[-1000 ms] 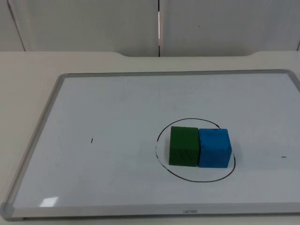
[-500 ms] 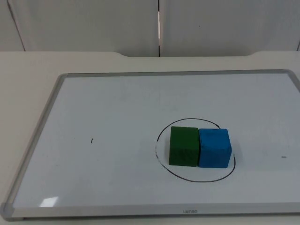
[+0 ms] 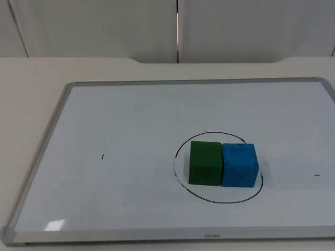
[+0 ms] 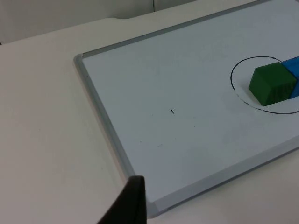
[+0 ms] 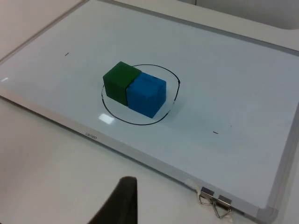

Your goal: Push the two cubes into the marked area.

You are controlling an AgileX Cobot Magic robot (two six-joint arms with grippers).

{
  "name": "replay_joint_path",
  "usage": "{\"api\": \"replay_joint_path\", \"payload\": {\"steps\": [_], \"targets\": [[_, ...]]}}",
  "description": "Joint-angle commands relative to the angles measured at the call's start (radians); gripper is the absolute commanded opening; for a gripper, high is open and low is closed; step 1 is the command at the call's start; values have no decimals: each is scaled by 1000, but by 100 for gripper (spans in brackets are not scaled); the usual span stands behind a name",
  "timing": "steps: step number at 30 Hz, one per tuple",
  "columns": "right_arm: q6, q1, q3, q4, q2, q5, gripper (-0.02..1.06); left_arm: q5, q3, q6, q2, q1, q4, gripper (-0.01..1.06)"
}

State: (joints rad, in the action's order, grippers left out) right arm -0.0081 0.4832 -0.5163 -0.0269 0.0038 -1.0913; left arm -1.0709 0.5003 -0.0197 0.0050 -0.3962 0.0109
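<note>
Cubes sit inside the drawn circle (image 3: 218, 168) on the whiteboard (image 3: 131, 120): green cube (image 3: 204, 163) touching blue cube (image 3: 239, 165) at its 3 o'clock. Gripper fingertips (image 4: 128, 203) show at the board's edge; finger spacing cannot be judged.

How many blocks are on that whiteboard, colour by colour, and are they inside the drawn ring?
Green cube: 1
Blue cube: 1
Total: 2 cubes, side by side and touching, both within the black circle drawn on the whiteboard.
</note>
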Motion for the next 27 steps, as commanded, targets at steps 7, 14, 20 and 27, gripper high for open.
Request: {"api": "replay_joint_path", "payload": {"steps": [7,14,20,27], "targets": [[-2,1,2,7,-4,12,105,-3,-6,6,-5,2,-3,100],[-2,1,2,7,-4,12,105,-3,-6,6,-5,2,-3,100],[-2,-44,2,7,-4,12,105,-3,-6,6,-5,2,-3,100],[-2,-233,2,7,-4,12,105,-3,-6,6,-5,2,-3,100]]}}
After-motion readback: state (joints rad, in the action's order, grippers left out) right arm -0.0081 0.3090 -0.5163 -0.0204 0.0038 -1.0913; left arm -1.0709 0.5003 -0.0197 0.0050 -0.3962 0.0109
